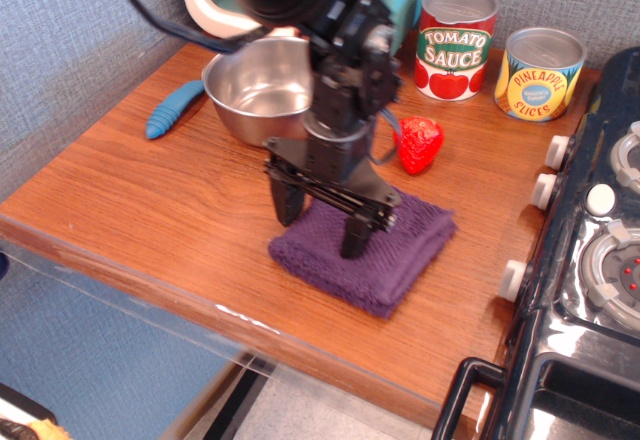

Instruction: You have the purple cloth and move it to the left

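Note:
The purple cloth (395,250), a folded dark terry square, lies flat on the wooden counter (170,200) near its front edge. My gripper (318,225) stands upright over the cloth's left half. Its two black fingers are spread wide apart. The left fingertip (285,210) is down at the cloth's left edge. The right fingertip (352,243) presses into the cloth's middle. No fold shows pinched between them.
A steel bowl (258,90) stands right behind the gripper, with a blue object (174,108) to its left. A red strawberry (420,144) lies behind the cloth. Two cans (456,42) (539,73) stand at the back. A black stove (590,260) borders the right.

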